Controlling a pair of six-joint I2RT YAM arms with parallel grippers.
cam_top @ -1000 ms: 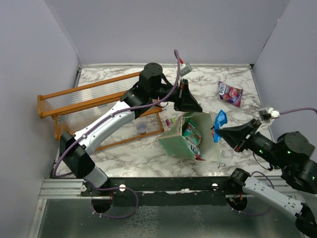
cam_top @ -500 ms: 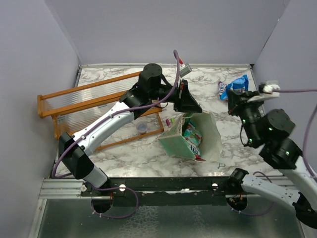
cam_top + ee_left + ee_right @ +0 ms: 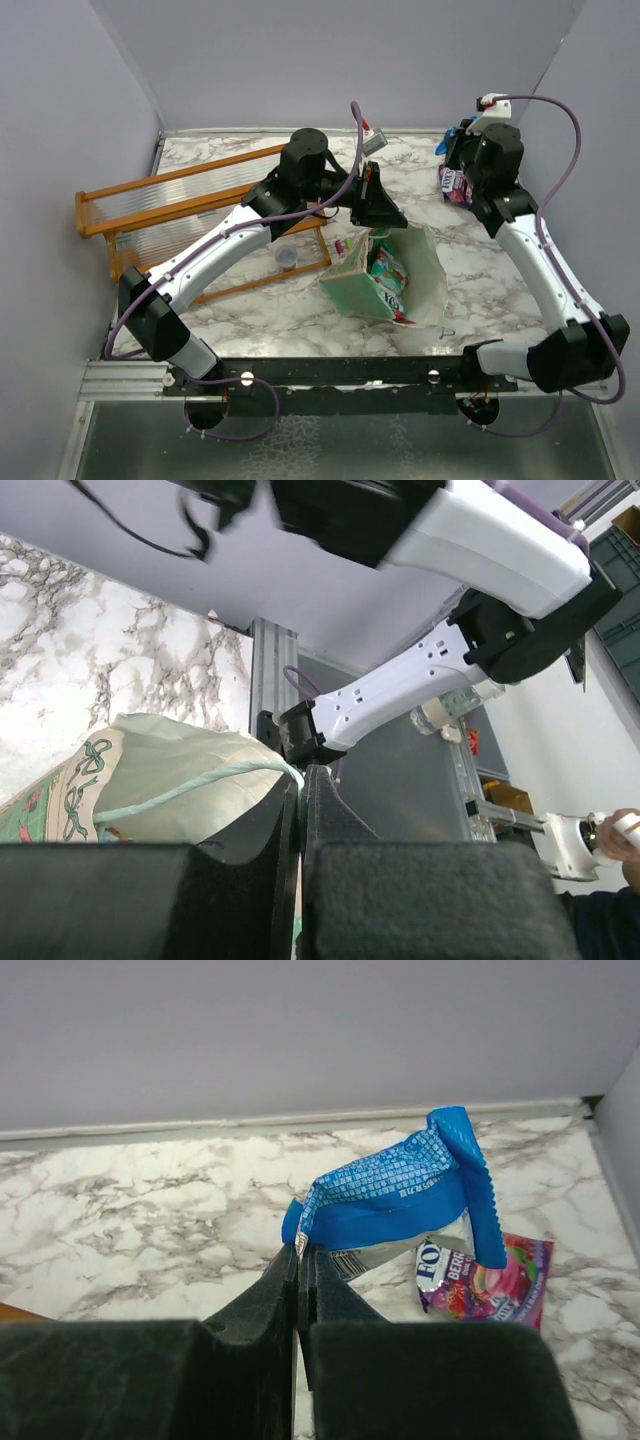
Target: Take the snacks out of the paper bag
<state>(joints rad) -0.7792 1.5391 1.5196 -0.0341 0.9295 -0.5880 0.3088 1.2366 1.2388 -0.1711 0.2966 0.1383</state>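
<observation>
The left claw [image 3: 384,218] grips the top of the paper bag [image 3: 358,288], mid-frame, to hold it open. The right claw [image 3: 300,1257] is clamped on a blue snack [image 3: 400,1195] at the upper right, near the purple snack [image 3: 490,1282] on the bench [image 3: 150,1220], likely to drop it there.

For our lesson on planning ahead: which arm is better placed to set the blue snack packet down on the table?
Right. The right gripper pinches the blue packet above the table, near the purple packet. The left gripper is shut on the paper bag at its handle.
</observation>
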